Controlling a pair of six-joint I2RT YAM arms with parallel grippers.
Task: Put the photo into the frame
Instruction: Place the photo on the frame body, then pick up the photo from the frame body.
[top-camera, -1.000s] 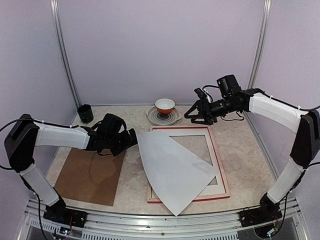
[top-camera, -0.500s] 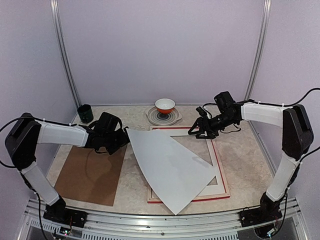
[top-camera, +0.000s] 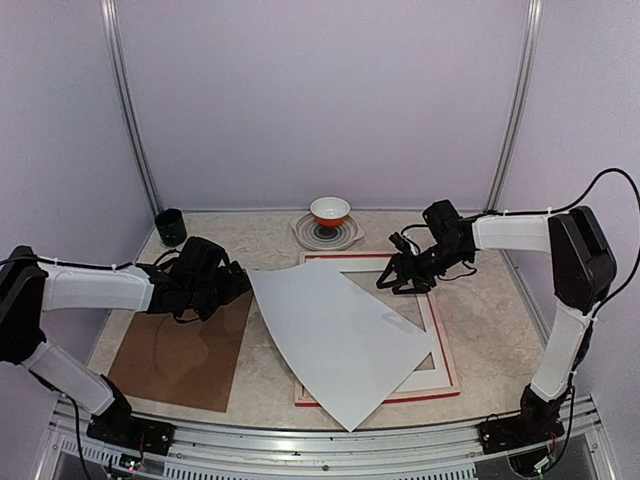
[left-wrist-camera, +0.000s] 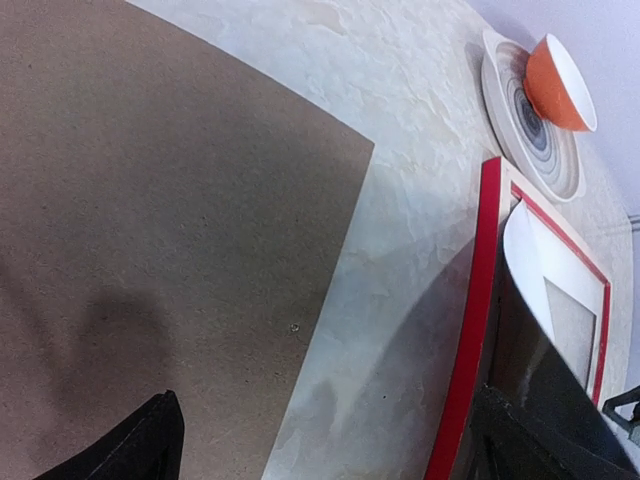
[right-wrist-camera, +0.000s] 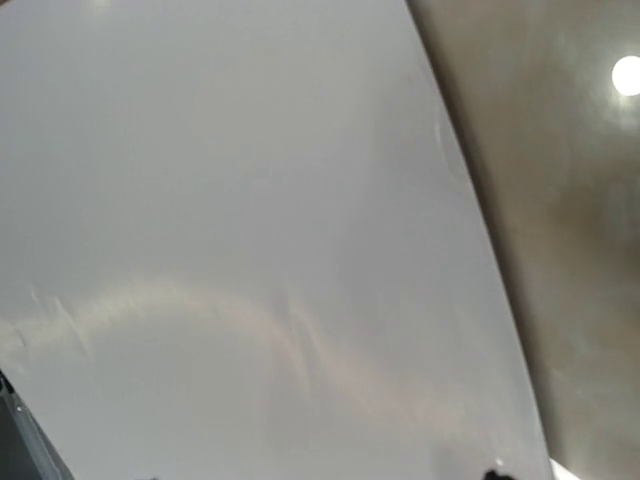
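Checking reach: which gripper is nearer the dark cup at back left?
Left. The left gripper is just front-right of the cup; the right gripper is far right, over the frame.

Photo (top-camera: 335, 335) across frame (top-camera: 350, 257); backing board (top-camera: 180, 350) to left

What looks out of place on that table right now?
The photo lies crooked across the frame with its white back up. Its near corner pokes out past the frame's front edge, and its left side arches upward instead of lying flat inside.
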